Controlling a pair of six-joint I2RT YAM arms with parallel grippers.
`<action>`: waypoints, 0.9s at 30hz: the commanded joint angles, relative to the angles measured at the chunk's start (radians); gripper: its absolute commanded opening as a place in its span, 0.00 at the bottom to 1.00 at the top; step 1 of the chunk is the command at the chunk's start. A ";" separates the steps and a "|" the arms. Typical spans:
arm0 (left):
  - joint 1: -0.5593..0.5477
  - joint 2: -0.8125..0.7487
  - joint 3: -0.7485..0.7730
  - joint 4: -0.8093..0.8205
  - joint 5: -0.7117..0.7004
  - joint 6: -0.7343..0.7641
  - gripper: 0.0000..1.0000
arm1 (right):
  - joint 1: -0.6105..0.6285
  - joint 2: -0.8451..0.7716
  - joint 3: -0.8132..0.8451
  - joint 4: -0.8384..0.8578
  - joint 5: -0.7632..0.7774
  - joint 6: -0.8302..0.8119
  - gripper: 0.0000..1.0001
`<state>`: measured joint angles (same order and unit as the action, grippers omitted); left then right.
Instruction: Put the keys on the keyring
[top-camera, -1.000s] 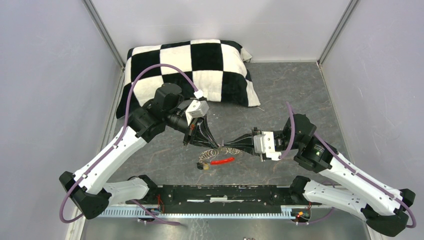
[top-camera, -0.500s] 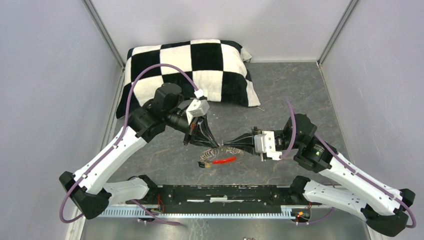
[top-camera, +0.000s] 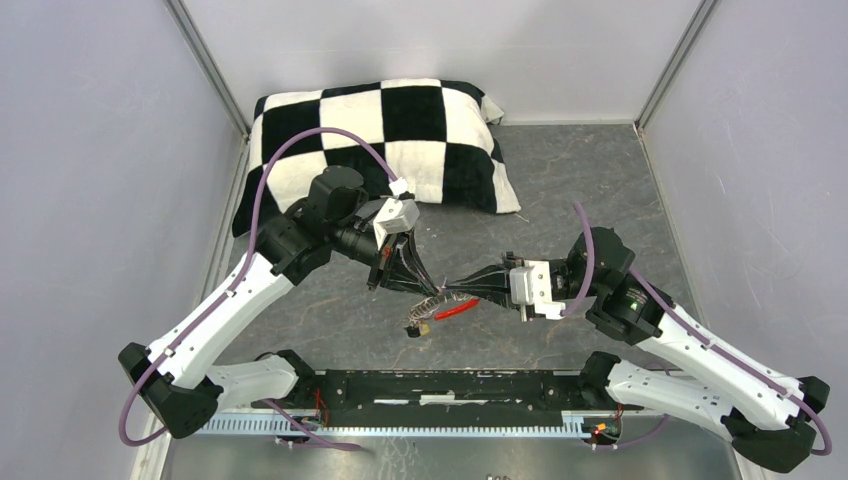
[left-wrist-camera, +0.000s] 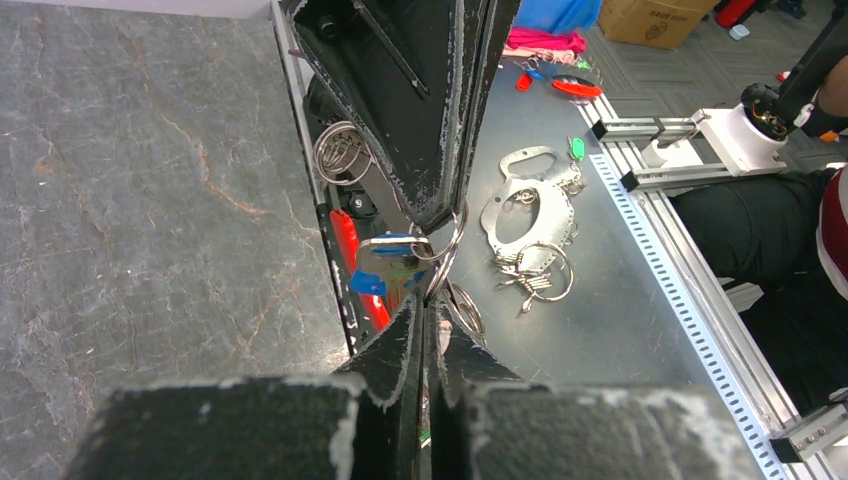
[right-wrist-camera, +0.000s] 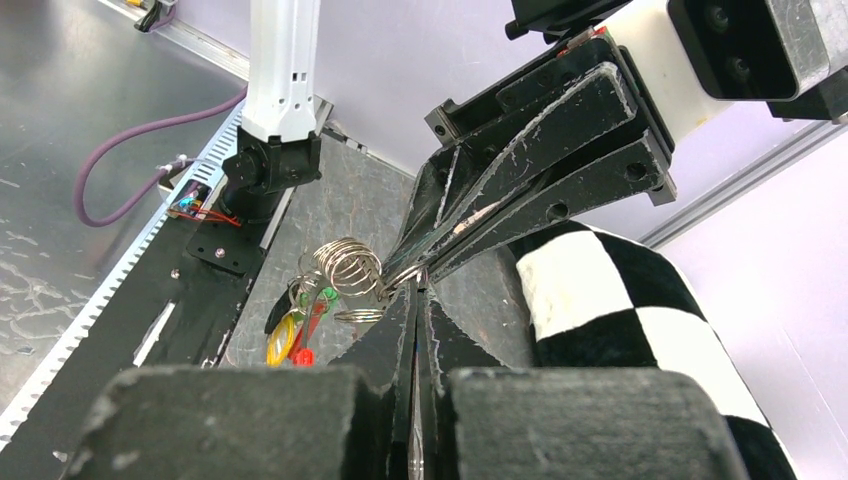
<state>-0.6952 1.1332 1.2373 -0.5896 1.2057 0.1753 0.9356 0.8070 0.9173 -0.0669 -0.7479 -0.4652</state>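
1. Left tool (top-camera: 422, 285): clenched on keyring (top-camera: 432, 299), middle of surface (top-camera: 600, 180).
2. Right tool (top-camera: 452, 294): clenched on same keyring, tips meeting the left's.
3. Change: bunch still hangs between the tips; red key (top-camera: 455, 310) has swung a little (threading likely under way).

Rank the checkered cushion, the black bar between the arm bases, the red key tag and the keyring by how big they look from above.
1. checkered cushion
2. black bar
3. red key tag and keyring: both tiny, too alike to rank.
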 joint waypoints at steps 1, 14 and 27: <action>0.010 -0.013 0.028 0.042 -0.010 -0.024 0.02 | 0.005 -0.005 -0.011 0.007 -0.039 0.018 0.00; 0.016 -0.017 0.048 0.055 0.023 -0.049 0.02 | 0.005 -0.005 -0.020 -0.104 -0.008 -0.015 0.01; 0.017 -0.013 0.051 0.048 -0.026 -0.066 0.02 | 0.005 -0.019 -0.018 -0.048 -0.016 0.002 0.01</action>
<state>-0.6884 1.1332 1.2373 -0.5919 1.2022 0.1638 0.9356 0.8017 0.9062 -0.1223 -0.7418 -0.4770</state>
